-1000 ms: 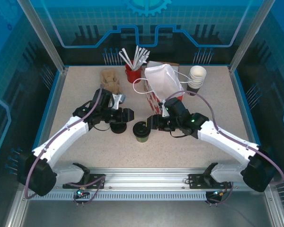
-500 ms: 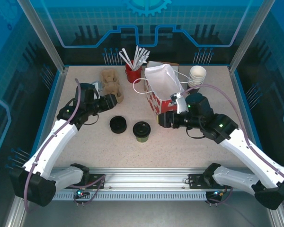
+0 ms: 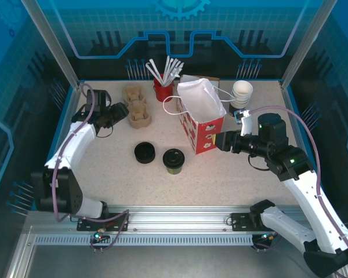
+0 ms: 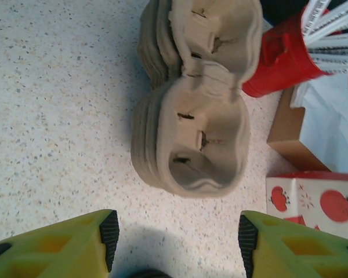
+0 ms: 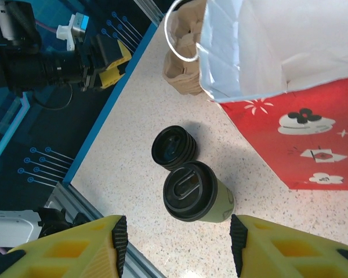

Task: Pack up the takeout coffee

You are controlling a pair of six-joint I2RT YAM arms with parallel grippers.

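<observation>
The takeout coffee (image 3: 173, 160), an olive-brown cup with a black lid, stands upright in the middle of the table, just in front of the red and white paper bag (image 3: 202, 116). The bag stands upright with its mouth open. My right gripper (image 3: 221, 141) hangs open to the right of the bag's base, apart from the cup. In the right wrist view the coffee (image 5: 198, 193) sits ahead of the open right gripper (image 5: 178, 237), with nothing between the pads. My left gripper (image 3: 122, 110) is open at the far left, facing the cardboard cup carriers (image 4: 191, 127).
A stack of loose black lids (image 3: 144, 152) lies just left of the coffee. A red cup of stirrers (image 3: 163, 87) stands at the back. A stack of lidless cups (image 3: 241, 94) is at the back right, and the carriers (image 3: 137, 108) at the back left.
Both arms have pulled back from the table's middle. The left one swung left to the carriers, the right one withdrew to the right of the bag. The coffee has stayed put.
</observation>
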